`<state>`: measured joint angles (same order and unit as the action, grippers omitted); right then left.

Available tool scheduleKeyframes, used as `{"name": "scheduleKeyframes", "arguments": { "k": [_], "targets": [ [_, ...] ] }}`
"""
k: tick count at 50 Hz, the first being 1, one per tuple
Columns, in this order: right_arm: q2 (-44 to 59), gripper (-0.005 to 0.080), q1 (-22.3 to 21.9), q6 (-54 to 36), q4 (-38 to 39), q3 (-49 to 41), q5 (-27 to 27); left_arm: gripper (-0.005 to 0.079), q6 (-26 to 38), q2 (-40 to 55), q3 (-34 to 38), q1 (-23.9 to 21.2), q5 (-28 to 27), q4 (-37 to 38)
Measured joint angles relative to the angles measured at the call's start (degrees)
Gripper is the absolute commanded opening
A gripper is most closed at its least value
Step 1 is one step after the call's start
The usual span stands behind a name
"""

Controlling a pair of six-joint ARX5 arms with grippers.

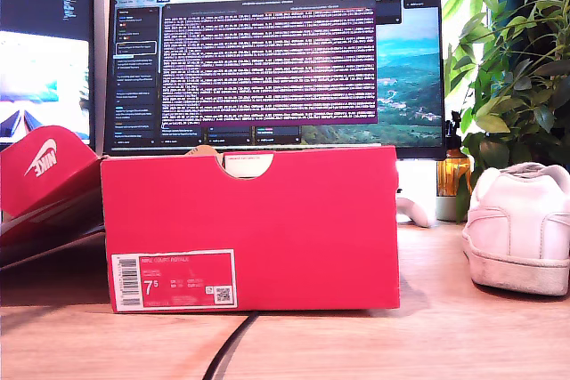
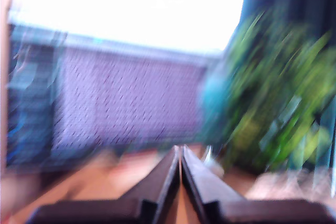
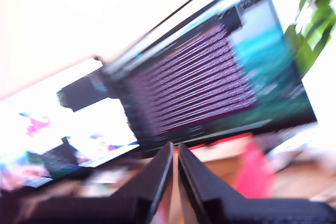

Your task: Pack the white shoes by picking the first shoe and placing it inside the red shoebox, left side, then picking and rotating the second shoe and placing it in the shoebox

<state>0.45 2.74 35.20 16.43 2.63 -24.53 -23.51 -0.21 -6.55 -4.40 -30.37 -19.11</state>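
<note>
The red shoebox (image 1: 249, 229) stands open on the wooden table in the middle of the exterior view, with a half-round notch in its top edge and a white 7.5 label. Its swoosh lid (image 1: 44, 166) leans at the exterior view's left. One white shoe (image 1: 521, 224) sits heel-on at the exterior view's right, outside the box. Neither arm shows in the exterior view. In the blurred first wrist view, my first gripper (image 2: 180, 149) is shut on nothing, facing the monitor and plant. My second gripper (image 3: 175, 145) is also shut and empty, with a red blur of the shoebox (image 3: 252, 174) beyond it.
A large monitor (image 1: 276, 55) stands right behind the box, with a second screen (image 1: 44, 42) at the exterior view's left. A leafy plant (image 1: 517, 60) and an amber bottle (image 1: 452, 171) stand behind the shoe. A black cable (image 1: 232, 344) runs across the table in front of the box.
</note>
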Motion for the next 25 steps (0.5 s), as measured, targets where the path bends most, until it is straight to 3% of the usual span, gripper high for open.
{"name": "scheduleKeyframes", "arguments": {
  "k": [5,11,14,15,17,18,20,21,25],
  "targets": [
    [0.0,-0.0013,0.0,2.9,-0.2,3.1,-2.0,-0.0019,-0.4,0.0,-3.9,-1.1,-3.9,2.6],
    [0.6,-0.0013,0.0,3.9,-1.5,9.4,-4.6,-0.0019,5.8,0.8,-9.3,-1.7,-8.1,11.8],
    [2.4,-0.0013,0.0,3.9,-2.8,12.9,-5.9,-0.0019,10.1,2.8,-12.8,-1.8,-8.9,17.6],
    [3.3,-0.0013,0.0,3.7,-3.2,14.1,-6.6,-0.0018,14.6,3.7,-14.0,-1.8,-9.0,19.5],
    [5.6,-0.0013,0.0,3.7,-3.8,16.2,-7.3,-0.0019,15.8,5.8,-16.3,-1.8,-9.1,22.9],
    [6.8,-0.0013,0.0,3.7,-4.1,17.0,-8.1,-0.0019,20.9,6.9,-17.4,-1.8,-9.1,25.0],
    [10.0,-0.0013,0.0,3.7,-4.7,18.9,-9.3,-0.0019,22.6,9.0,-19.1,-1.8,-9.1,28.4],
    [11.5,-0.0013,0.0,3.7,-5.0,19.7,-10.1,-0.0019,28.3,10.0,-19.8,-1.8,-9.0,30.1],
    [18.6,-0.0013,0.0,3.6,-6.4,22.9,-12.6,-0.0018,35.0,14.3,-21.2,-2.1,-9.0,35.5]
  ]
}}
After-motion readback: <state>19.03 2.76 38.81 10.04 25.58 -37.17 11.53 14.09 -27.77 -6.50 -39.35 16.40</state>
